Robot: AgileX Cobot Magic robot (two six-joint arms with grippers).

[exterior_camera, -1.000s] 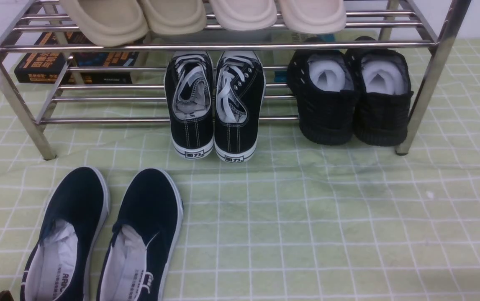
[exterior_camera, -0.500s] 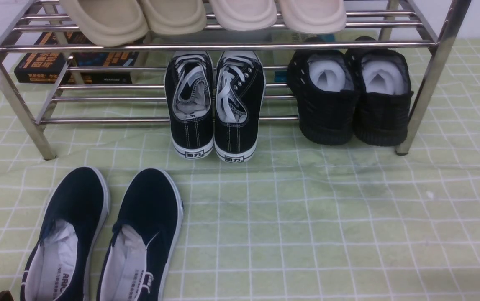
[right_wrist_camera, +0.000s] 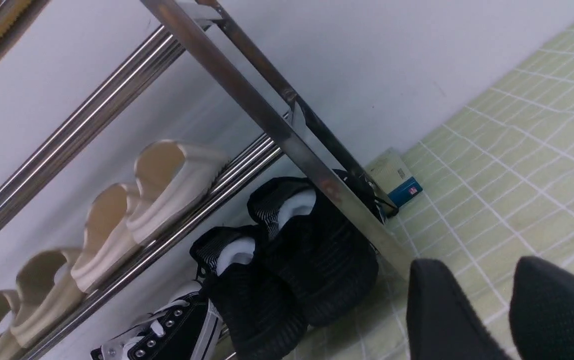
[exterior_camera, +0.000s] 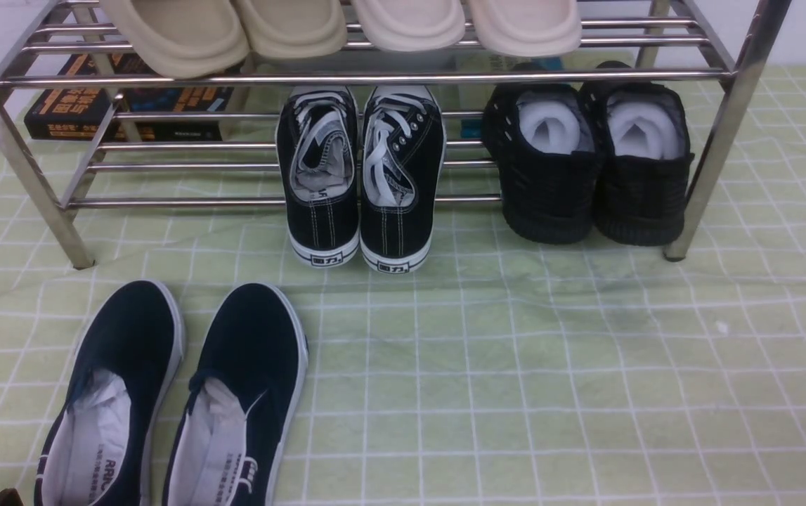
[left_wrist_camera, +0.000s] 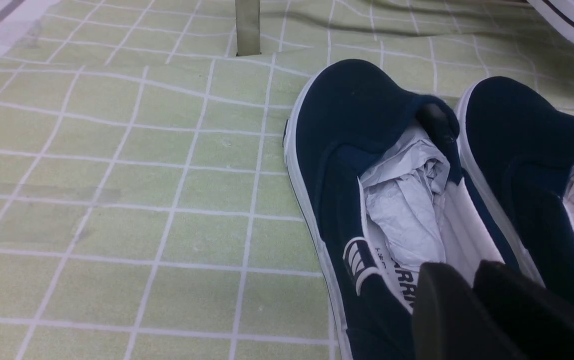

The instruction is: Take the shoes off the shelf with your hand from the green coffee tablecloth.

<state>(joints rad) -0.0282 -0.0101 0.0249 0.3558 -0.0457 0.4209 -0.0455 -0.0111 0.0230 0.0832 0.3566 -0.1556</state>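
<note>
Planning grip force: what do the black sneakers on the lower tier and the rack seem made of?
The black sneakers look like soft knit mesh, matte, with a ribbed weave. The rack looks like polished metal tubing, given its shiny reflections.

We record four beige slippers [exterior_camera: 290, 28] in a row, black lace-ups [exterior_camera: 388, 211] below them, paper-stuffed navy slip-ons [exterior_camera: 248, 337] nearest us at left, toes pointing away, a dark book [exterior_camera: 72, 112] lying flat far left, a blue-ended box [right_wrist_camera: 401, 180], a white wall [right_wrist_camera: 367, 60].
</note>
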